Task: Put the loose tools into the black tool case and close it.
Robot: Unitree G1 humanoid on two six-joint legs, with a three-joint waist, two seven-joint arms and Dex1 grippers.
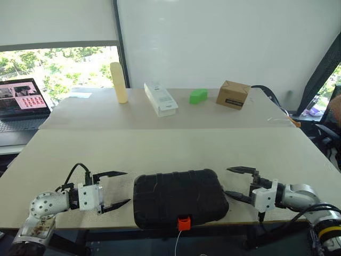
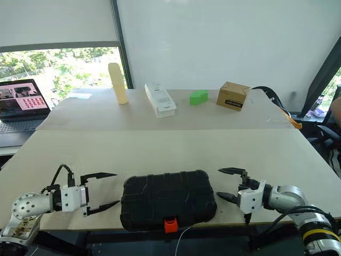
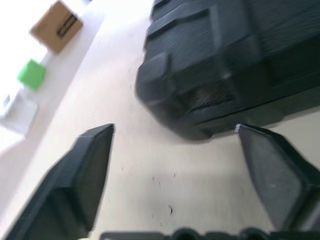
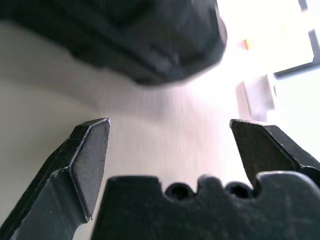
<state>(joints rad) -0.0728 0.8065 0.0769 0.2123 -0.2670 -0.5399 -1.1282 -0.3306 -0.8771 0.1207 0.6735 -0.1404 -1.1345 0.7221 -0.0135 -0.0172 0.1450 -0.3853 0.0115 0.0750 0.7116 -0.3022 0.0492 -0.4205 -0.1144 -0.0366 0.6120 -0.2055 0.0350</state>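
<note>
The black tool case [image 1: 178, 197] lies shut on the near table, close to the front edge, with its orange latch [image 1: 184, 223] facing me. My left gripper [image 1: 127, 186] hovers just left of the case, open and holding nothing. My right gripper [image 1: 227, 181] stands just right of it, also open and holding nothing. Both point inward at the case's ends without touching it. A corner of the case [image 3: 225, 65] shows beyond the left fingers in the left wrist view. In the right wrist view its other end [image 4: 125, 35] lies past the right fingers. The loose tools are out of view.
On the far table stand a pale yellow upright object [image 1: 118, 82], a white box [image 1: 160, 99], a green block [image 1: 198, 96] and a brown cardboard box [image 1: 233, 95]. An open laptop [image 1: 21, 104] sits at the far left. Bare tabletop stretches behind the case.
</note>
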